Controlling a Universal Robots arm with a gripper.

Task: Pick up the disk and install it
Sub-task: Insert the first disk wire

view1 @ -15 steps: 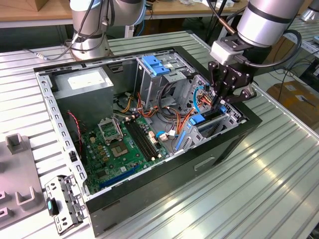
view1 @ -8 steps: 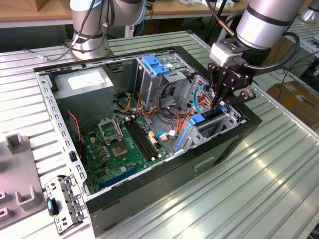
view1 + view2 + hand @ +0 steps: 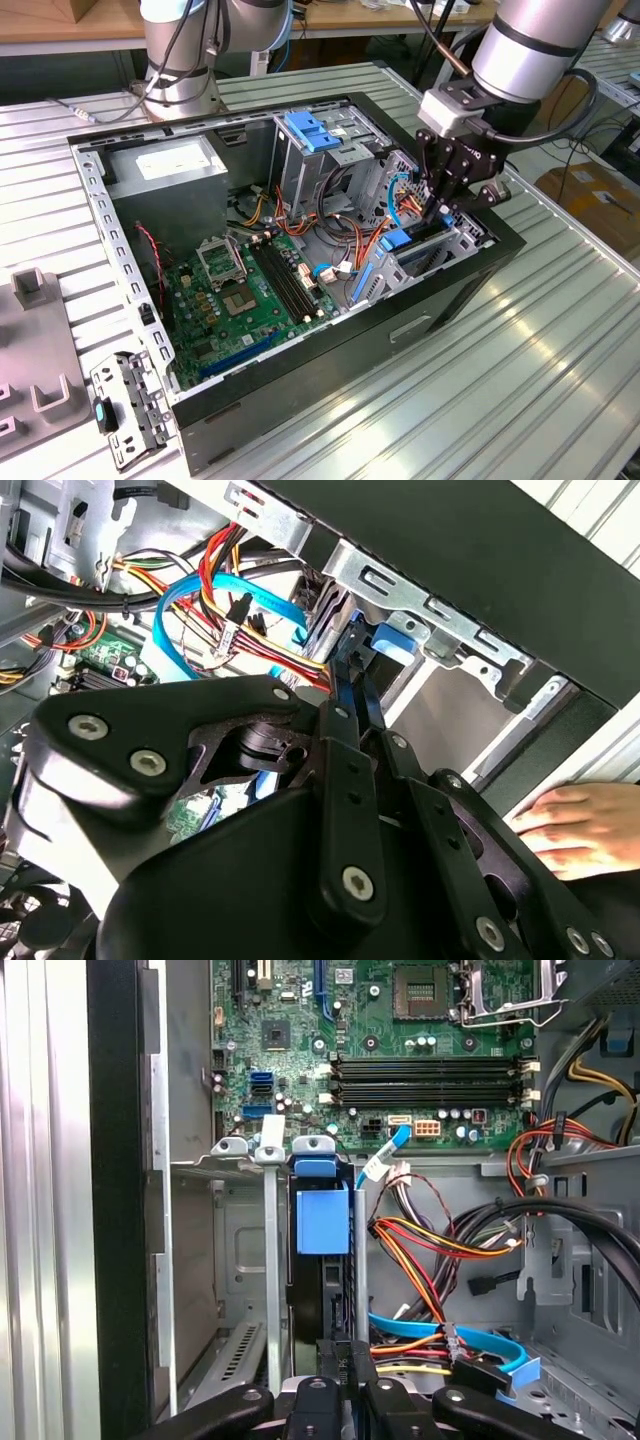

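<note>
Open computer case [image 3: 470, 290], disk [image 3: 322, 1222] upright in bay, gripper [image 3: 345, 1355] clamped on it

A ribbed, silver-grey metal tabletop [image 3: 520, 370] carries everything. An open black computer case [image 3: 400, 330] lies on its side across the middle; at about eight o'clock from it, a small perforated metal bracket [image 3: 130, 405] lies flat just beside its corner. At nine o'clock, grey moulded fixture blocks [image 3: 35, 370] rest on the tabletop.
</note>
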